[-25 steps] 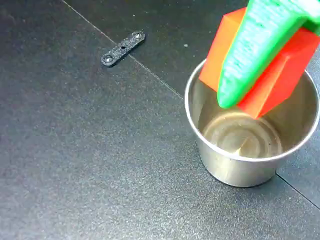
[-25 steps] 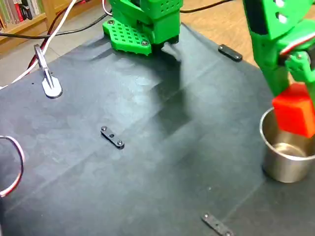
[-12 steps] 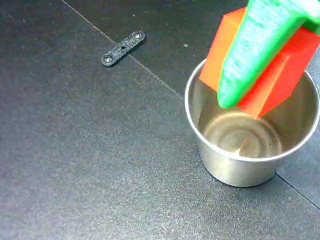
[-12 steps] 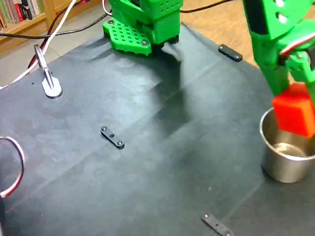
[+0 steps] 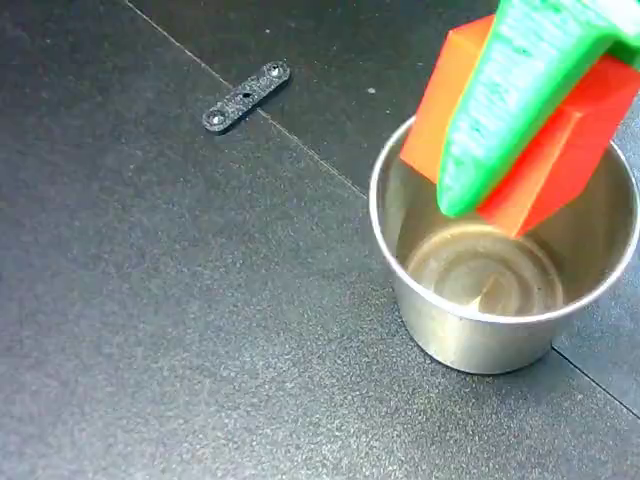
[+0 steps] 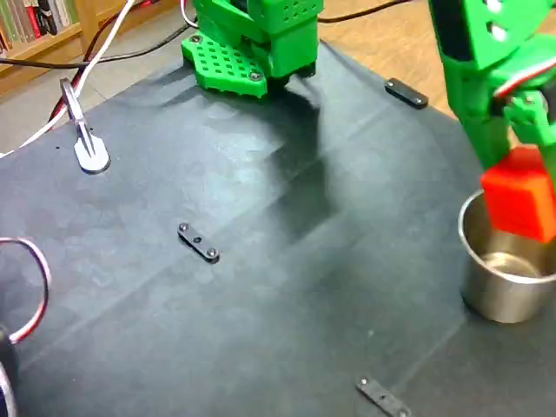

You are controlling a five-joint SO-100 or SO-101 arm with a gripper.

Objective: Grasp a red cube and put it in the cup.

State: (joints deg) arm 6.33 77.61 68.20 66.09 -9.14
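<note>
The red cube point(image 5: 553, 160) hangs tilted over the open mouth of the shiny steel cup point(image 5: 470, 340), its lowest corner dipping just below the rim. My green gripper point(image 5: 500, 195) is shut on the cube; one ribbed finger point(image 5: 505, 95) lies across its front face and the other is hidden behind it. The cup's inside shows bare metal. In the wider fixed view the cube point(image 6: 519, 202) sits under the green gripper point(image 6: 524, 178) at the right edge, above the cup point(image 6: 497, 300).
A small black bracket point(image 5: 246, 96) lies on the dark mat to the cup's left, seen also as the bracket point(image 6: 199, 242) at the wider view's bottom edge. Two more brackets point(image 6: 406, 93) point(image 6: 382, 396) lie far and mid-mat. The green arm base point(image 6: 252, 39) and a metal clip point(image 6: 85, 143) stand at the back; cables point(image 6: 30, 291) are at the left.
The gripper and cube stay in place over the cup. Only the cable at the left edge of the wider view has shifted slightly.
</note>
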